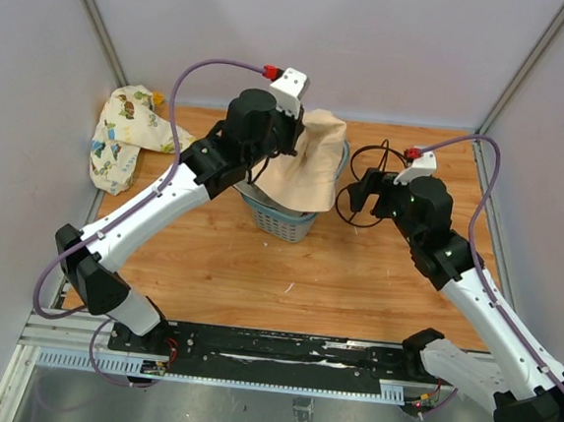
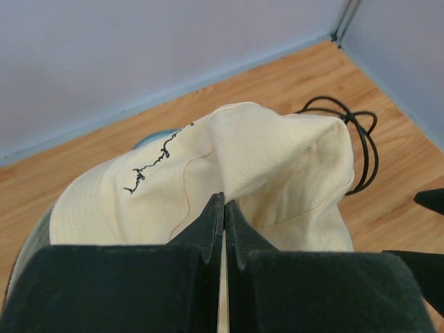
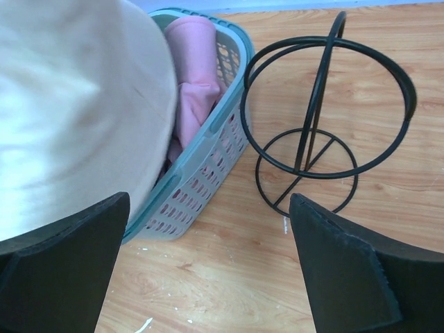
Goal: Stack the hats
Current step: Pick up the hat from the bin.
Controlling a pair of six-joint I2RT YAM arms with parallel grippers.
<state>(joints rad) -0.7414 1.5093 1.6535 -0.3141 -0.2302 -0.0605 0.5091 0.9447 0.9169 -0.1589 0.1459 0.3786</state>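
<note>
At the far left of the wooden table (image 1: 355, 277), a cream cloth printed with cartoon figures (image 1: 120, 143) is seen crumpled in the back corner, well apart from the work. It is judged to play no part in the stacking.

Next, the left gripper (image 2: 223, 201) is found clamped on a fold of a beige soft fabric bucket hat (image 2: 277, 166) (a line of black script is stitched across its crown). The jaws are pressed together with only cloth between them. By this pinch the hat is held above a blue-grey plastic mesh basket (image 1: 283, 223), its loose fabric hanging over the basket's mouth. A fold is judged to have been chosen because limp cloth offers no firmer hold.

Inside the basket, a pink fabric hat (image 3: 194, 76) is seen bunched against one wall. Part of a grey hat shows too; whatever else lies there is hidden by the beige hat.

Just beside the basket, on its right, a black wire stand of rings (image 3: 326, 104) is set upright on the table with nothing on it. It is judged to be the likely place for the stack.

The right gripper (image 3: 208, 208) is held well above the table near stand and basket, jaws spread wide and nothing between them, and is judged to be kept ready to help.
</note>
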